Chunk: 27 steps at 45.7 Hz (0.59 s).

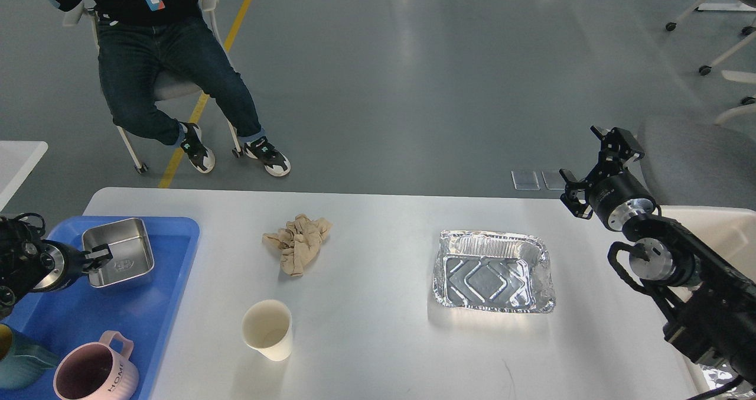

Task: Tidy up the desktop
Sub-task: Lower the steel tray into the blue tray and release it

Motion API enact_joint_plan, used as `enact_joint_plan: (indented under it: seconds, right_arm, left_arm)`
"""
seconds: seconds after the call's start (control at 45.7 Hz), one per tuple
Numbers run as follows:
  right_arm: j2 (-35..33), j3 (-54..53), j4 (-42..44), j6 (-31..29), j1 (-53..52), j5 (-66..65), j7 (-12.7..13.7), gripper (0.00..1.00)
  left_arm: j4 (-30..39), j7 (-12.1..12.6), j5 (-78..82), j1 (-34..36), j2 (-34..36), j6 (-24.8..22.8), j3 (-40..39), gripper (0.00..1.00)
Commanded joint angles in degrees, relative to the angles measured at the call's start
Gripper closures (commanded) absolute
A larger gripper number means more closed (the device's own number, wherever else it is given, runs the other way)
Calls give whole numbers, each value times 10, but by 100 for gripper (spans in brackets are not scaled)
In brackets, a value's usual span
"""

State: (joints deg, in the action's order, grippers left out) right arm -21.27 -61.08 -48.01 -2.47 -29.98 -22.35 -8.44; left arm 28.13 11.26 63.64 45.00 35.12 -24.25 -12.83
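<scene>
— While our left tool (100,256) pinches the left wall of the steel tin (120,253) inside the blue tray (177,230), how much of the tidying would we call done?

— A good part, we judge. The tray at the tabletop's (378,353) left end already carries the tin, a teal cup (20,361) and a pink mug (94,373).

— And what is left on the white surface itself?

— Moving rightward: a crumpled tan cloth (298,243), a paper cup (267,329) nearer us, then a foil tray (493,271).

— And our right tool (596,158)?

— It hangs past the far right corner, fingers spread, holding nothing.
</scene>
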Motion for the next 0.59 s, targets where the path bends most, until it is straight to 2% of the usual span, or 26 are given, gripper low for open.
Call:
enact_joint_plan:
  seconds: [0.0,0.219,0.329,0.46,0.569]
  right_arm:
    - [-1,0,0,2,0,0,0,0]
    - [1,0,-1,2,0,0,0,0]
    - [1,0,-1,2,0,0,0,0]
    - [1,0,-1,3,0,0,0,0]
    - [2,0,0,3,0,-1,0,0]
  left_arm:
    - [0,0,0,-3,-1,0,0,96]
    - [0,3,-2,-11,6,-1,0,68]
    - [0,2,-11,-11,9,-3,-2,46]
    - [0,-1,-18,-8,13,1,-8,25]
    - [0,10,-54,-1,45,1,-11,18]
